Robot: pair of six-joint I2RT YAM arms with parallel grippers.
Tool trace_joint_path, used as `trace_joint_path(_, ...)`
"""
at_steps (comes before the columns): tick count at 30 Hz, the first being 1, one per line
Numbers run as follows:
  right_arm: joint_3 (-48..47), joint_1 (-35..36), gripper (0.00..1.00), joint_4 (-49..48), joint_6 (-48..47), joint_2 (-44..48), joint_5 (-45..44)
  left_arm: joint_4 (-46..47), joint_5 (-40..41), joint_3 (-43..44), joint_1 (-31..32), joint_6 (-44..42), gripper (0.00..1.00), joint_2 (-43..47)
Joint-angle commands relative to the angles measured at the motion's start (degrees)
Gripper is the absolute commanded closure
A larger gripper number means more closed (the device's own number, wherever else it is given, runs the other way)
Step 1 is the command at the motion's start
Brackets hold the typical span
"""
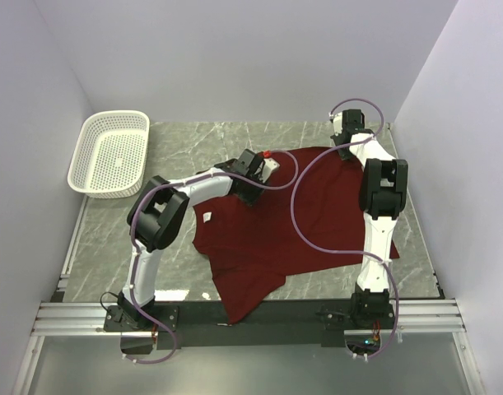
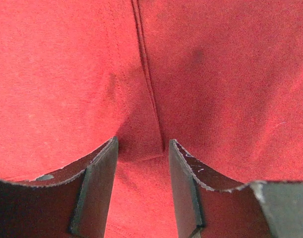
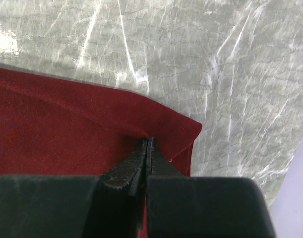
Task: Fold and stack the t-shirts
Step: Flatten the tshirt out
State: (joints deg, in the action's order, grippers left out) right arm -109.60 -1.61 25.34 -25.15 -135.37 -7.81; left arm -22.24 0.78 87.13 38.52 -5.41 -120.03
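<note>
Between the left jaws, which stand partly spread with their tips down on the cloth, lies the corner of a flap of the maroon t-shirt [image 2: 215, 74]. They straddle that corner without pinching it. The right jaws are pressed together on the hem right beside a corner of the same t-shirt [image 3: 67, 129], with bare marble beyond the corner. Seen from above, the garment lies loosely spread and rumpled across the middle of the desk [image 1: 202, 140]. Its small white neck label [image 1: 208, 217] faces up on the left, and its near end reaches the desk's front edge. The left arm is down on the far-left part, the right arm at the far-right corner. A white perforated basket [image 1: 115, 114] sits well apart at the far left. The step in hand looks like taking hold of two points to flatten the shirt before a first fold. No fold appears made. Next, the left jaws would need to close on the flap's corner, then both arms would have to move in concert, keeping the cloth taut without dragging it off the front edge.
</note>
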Motion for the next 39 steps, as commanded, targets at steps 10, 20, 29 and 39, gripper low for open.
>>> trace_joint_path(10,-2.46,-0.41,1.00,0.23,0.27,2.13,0.26,-0.09,3.44,2.96,0.76,-0.57,0.76,-0.38)
trace_joint_path(20,-3.60,-0.77,1.00,0.50,0.19,2.83,0.25,1.49,3.97,3.83,0.50,1.01,0.86,4.45)
trace_joint_path(29,-5.53,-1.03,1.00,0.85,1.24,5.55,2.19,4.75,3.62,7.08,-7.13,8.04,1.00,6.29)
trace_joint_path(39,-1.06,-4.28,1.00,-1.26,1.42,11.96,4.73,7.82,2.30,3.22,-16.02,10.42,1.00,12.18)
